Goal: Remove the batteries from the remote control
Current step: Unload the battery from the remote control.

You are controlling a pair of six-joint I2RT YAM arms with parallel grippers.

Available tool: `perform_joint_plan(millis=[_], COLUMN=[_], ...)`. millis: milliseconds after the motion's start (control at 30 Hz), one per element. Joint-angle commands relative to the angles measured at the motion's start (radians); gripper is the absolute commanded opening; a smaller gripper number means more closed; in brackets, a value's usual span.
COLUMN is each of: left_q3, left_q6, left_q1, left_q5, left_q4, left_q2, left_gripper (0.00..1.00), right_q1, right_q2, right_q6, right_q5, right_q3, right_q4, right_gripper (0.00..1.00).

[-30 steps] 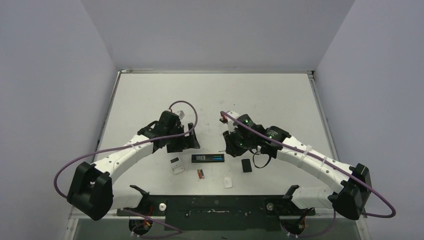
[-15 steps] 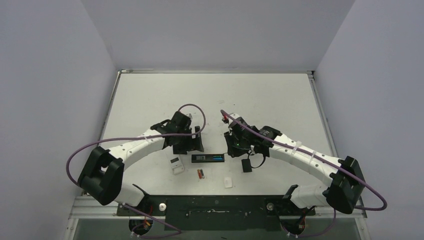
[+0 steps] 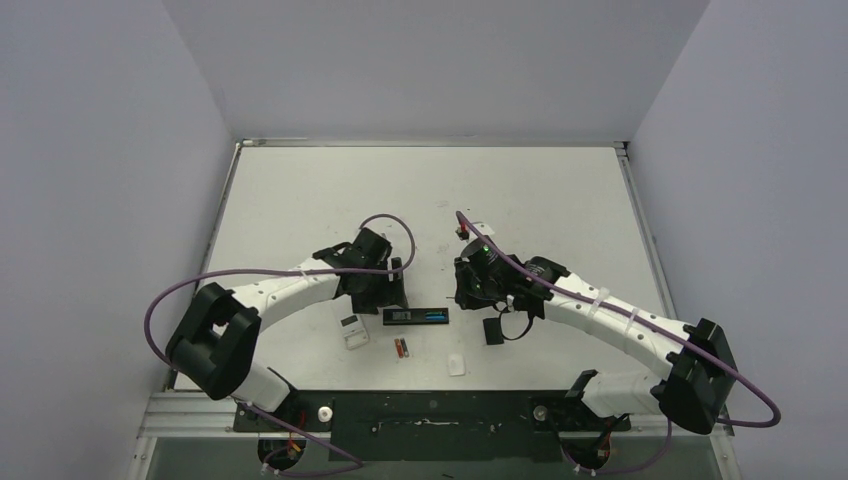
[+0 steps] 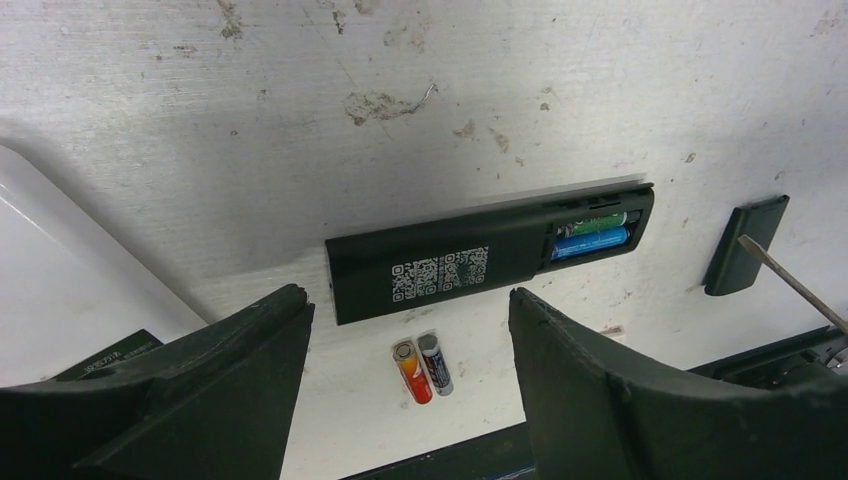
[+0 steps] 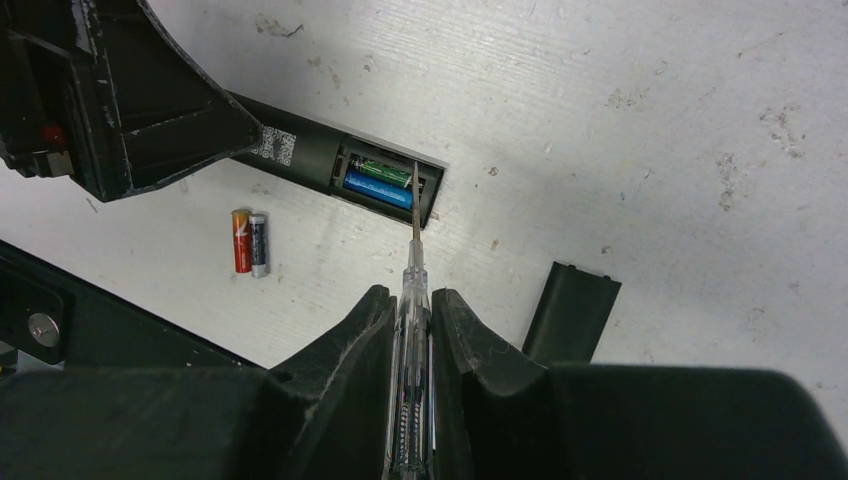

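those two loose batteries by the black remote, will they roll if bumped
Likely yes: the two loose batteries are smooth round cylinders lying on their sides on the flat table, so a sideways nudge should roll them. They lie side by side, so one may push the other. Small and glossy, they might slip in a pinch.
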Motion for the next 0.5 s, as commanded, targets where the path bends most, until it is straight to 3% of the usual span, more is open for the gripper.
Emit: perform_joint_plan(millis=[0,467], left_q3=[-0.001,-0.007], left_q6=[-0.015,-0.019], left_q1=[-0.006,-0.025], left_q5=[-0.011,-0.015], left_q4=[0.029,0.045], left_q2=[0.024,0.079], left_gripper=[0.70,0.63], right_q1=[0.006,0.007], right_q2=[-0.014,0.017], right_q6=[0.021,0.048], right_q5=[0.029,-0.015], right_q3=[0.009,-0.004], right_q4=[0.022,0.030], right_gripper=[0.05,0.05])
